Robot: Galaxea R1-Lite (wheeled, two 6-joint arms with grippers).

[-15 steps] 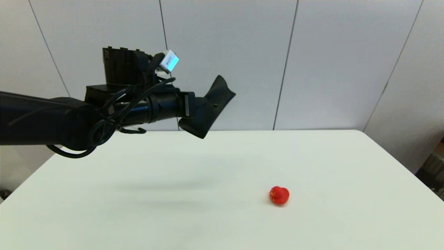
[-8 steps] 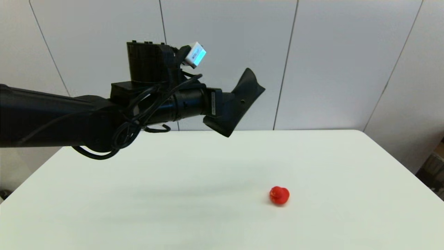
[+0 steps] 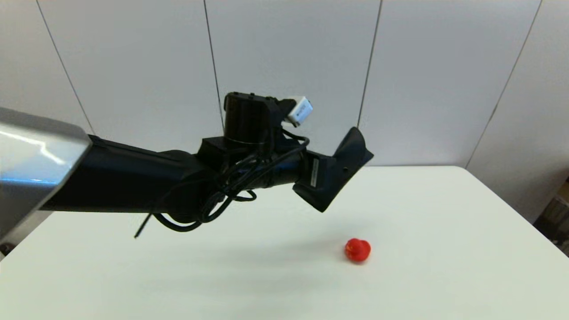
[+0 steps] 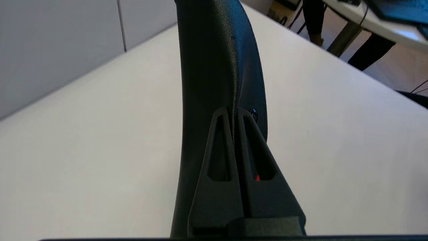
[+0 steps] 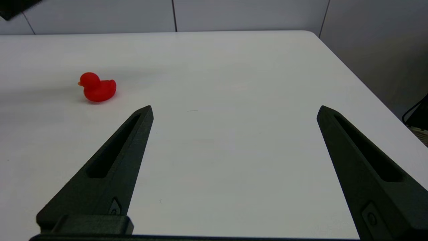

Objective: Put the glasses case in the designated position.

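We have the glasses case (image 3: 334,175) aloft in our left tool (image 4: 234,115), whose two fingers are clenched flat on the case's edge next to the tiny snap stud, as the left wrist view shows. In the head view the case hangs tilted above the table (image 3: 444,213), at about 11 o'clock from the small red duck toy (image 3: 357,250) and well clear of it, with its long body running from a high end at 1 o'clock to a low end at 7 o'clock. We judge it light: a pinch on one thin margin carries the whole pouch with no visible droop. The body bows in a gentle curve past the fingers in the left wrist view, so we take it for a soft, flexible shell with a grained, fairly grippy skin, not a rigid box, and nothing about it looks fragile. Held off-centre by a seam, it could swing or twist when it meets the table, so a hold nearer the middle of the long side would be steadier. The designated position has no mark we can see on the bare white surface. Our right tool (image 5: 234,113) is released, its fingers spread wide low over the table's right part, idle.
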